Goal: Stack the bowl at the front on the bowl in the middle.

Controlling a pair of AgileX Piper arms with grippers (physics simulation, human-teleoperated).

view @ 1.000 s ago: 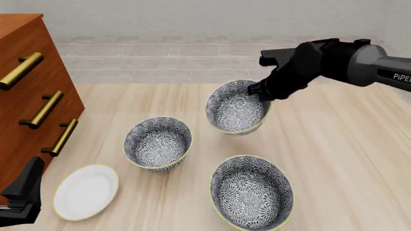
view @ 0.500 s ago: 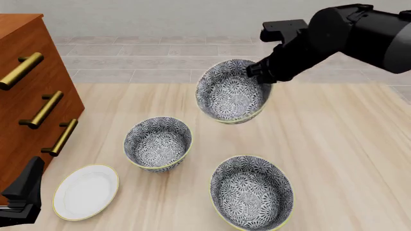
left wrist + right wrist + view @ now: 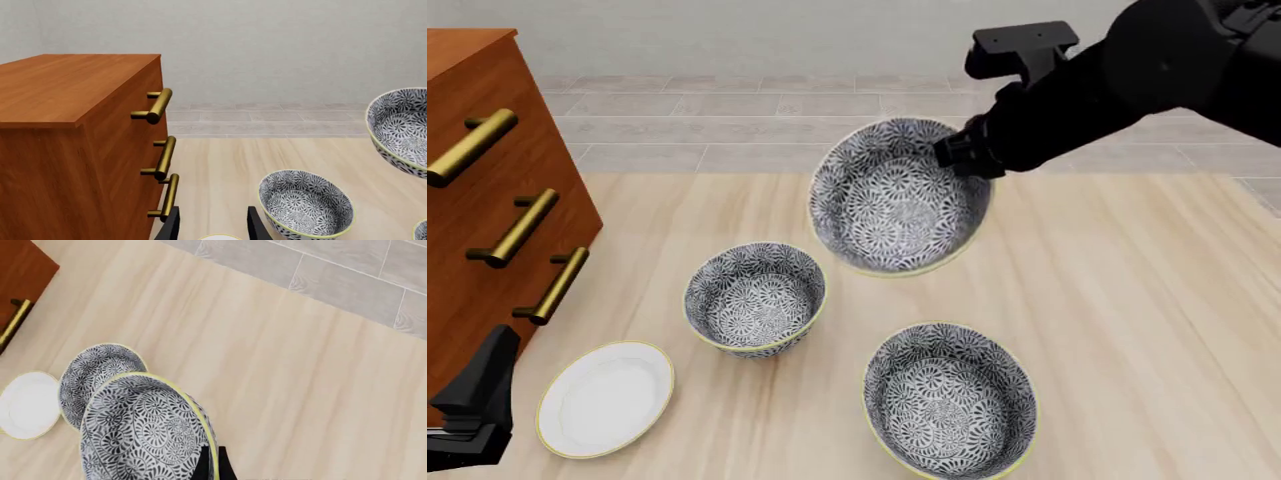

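My right gripper [image 3: 961,155] is shut on the far rim of the bowl at the back [image 3: 894,200], a grey-white floral bowl with a yellow-green rim. It hangs tilted in the air, its opening facing the camera, above and behind the bowl in the middle [image 3: 754,297]. In the right wrist view the held bowl [image 3: 143,435] partly covers the middle bowl [image 3: 97,375], with the rim pinched at my right gripper [image 3: 212,462]. The lifted bowl [image 3: 400,130] and the middle bowl [image 3: 305,202] also show in the left wrist view. My left gripper [image 3: 478,405] rests open at the near left.
A third look-alike bowl [image 3: 950,400] sits on the table nearest the arms. A flat white plate [image 3: 605,397] lies at the near left beside my left gripper. A wooden dresser [image 3: 494,200] with brass handles stands along the left side.
The right arm has raised the held bowl off the table and carried it leftward and toward the camera. The left arm and the other bowls have stayed still.
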